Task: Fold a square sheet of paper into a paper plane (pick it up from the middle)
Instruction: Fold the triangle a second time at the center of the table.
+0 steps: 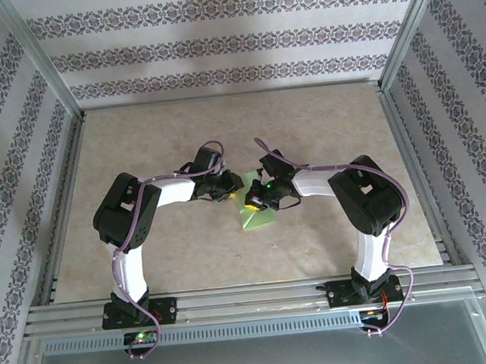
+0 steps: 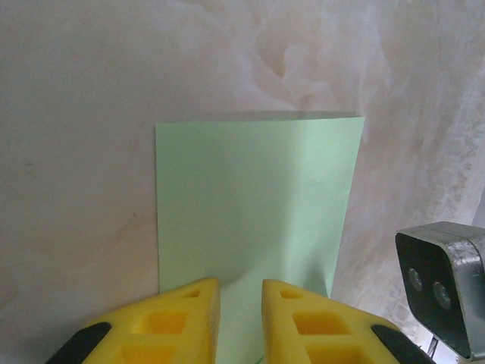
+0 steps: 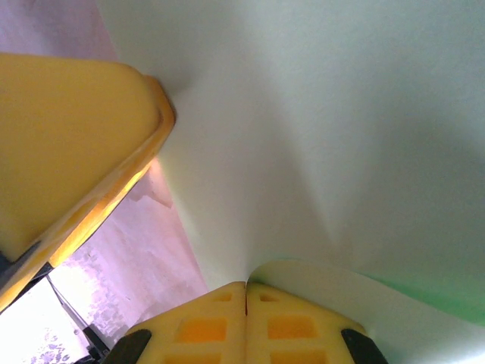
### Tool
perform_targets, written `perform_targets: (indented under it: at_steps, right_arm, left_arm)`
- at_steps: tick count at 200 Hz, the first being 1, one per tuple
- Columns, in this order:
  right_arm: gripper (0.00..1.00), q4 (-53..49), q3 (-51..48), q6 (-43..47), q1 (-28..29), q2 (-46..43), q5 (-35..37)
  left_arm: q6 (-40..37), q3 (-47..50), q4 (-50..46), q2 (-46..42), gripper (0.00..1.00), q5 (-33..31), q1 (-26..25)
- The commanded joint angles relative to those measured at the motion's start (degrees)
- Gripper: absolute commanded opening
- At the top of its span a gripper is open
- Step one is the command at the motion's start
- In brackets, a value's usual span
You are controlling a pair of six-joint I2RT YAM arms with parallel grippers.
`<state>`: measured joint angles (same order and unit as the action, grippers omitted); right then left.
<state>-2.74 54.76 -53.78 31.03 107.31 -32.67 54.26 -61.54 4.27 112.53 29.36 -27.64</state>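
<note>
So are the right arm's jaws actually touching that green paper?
Touching. The right wrist view shows the yellow jaws shut together on the green paper, with its edge curling out from between their tips.

One square sheet of paper [image 1: 255, 212] on one bench [image 1: 306, 125]. Two arms: left arm [image 1: 127, 218] and right arm [image 1: 365, 195]. Two hands: left hand [image 2: 241, 285] and right hand [image 3: 246, 287], each with two yellow fingers.

The square sheet of paper [image 1: 256, 215] is being observed near the middle of the table [image 1: 179, 136], between the two arms. The right gripper [image 3: 246, 292] is being seen clamped on it from the right. The left gripper [image 2: 241, 292] is being seen at the sheet's left edge, jaws slightly apart, just beside the right gripper.
</note>
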Motion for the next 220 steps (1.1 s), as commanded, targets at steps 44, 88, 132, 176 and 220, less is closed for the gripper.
perform_targets:
  at_steps: [44, 88, 132, 176, 220]
  right_arm:
    - [0.01, -1.2, 1.8, 2.0, 0.8, 1.5, -1.1]
    - [0.02, -2.4, 1.8, 2.5, 0.9, 1.2, -1.1]
    - [0.02, -4.3, 1.1, 3.7, 0.9, -1.1, -1.4]
    - [0.02, -5.1, 0.8, 4.3, 1.0, -1.4, -1.4]
    - [0.02, -4.6, 1.8, 4.5, 1.1, -0.2, -1.4]
  left_arm:
    - [0.0, 0.9, -4.1, 1.4, 0.23, -1.2, -0.1]
    - [-0.1, 1.1, -4.2, 1.2, 0.23, -1.3, -0.1]
    - [-0.2, 1.2, -4.2, 1.2, 0.23, -1.3, -0.1]
    - [-0.1, 1.2, -4.0, 1.2, 0.23, -1.3, -0.1]
    - [-0.1, 1.2, -4.2, 1.1, 0.23, -1.3, -0.1]
